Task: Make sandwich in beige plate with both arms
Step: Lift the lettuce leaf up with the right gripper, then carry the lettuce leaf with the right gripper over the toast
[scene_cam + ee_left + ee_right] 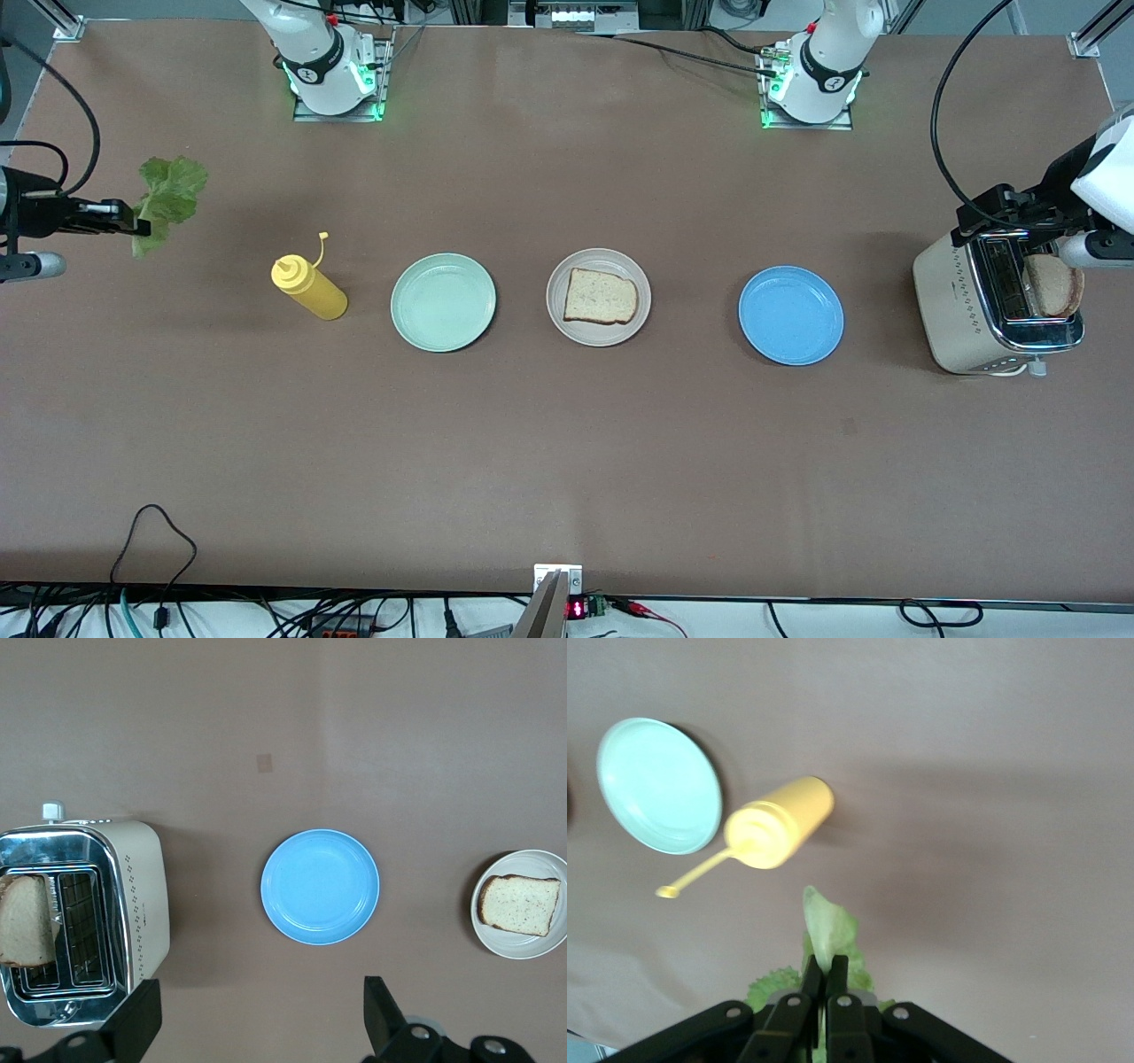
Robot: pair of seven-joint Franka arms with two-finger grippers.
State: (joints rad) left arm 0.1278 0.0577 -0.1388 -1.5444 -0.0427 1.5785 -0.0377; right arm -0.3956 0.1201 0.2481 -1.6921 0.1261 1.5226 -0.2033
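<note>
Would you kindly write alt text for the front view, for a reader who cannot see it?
A bread slice lies on the beige plate, midway along a row with a yellow squeeze bottle, mint-green plate, blue plate and toaster. The right tool holds a lettuce leaf aloft; the open left tool hangs over the toaster.

Brown table surface [567, 461], matte, evenly lit. Aluminium frame posts [1091, 31] at its corners. Black cables [151, 549] trailing along the edge nearest the front camera. Pale grey floor [18, 80].
</note>
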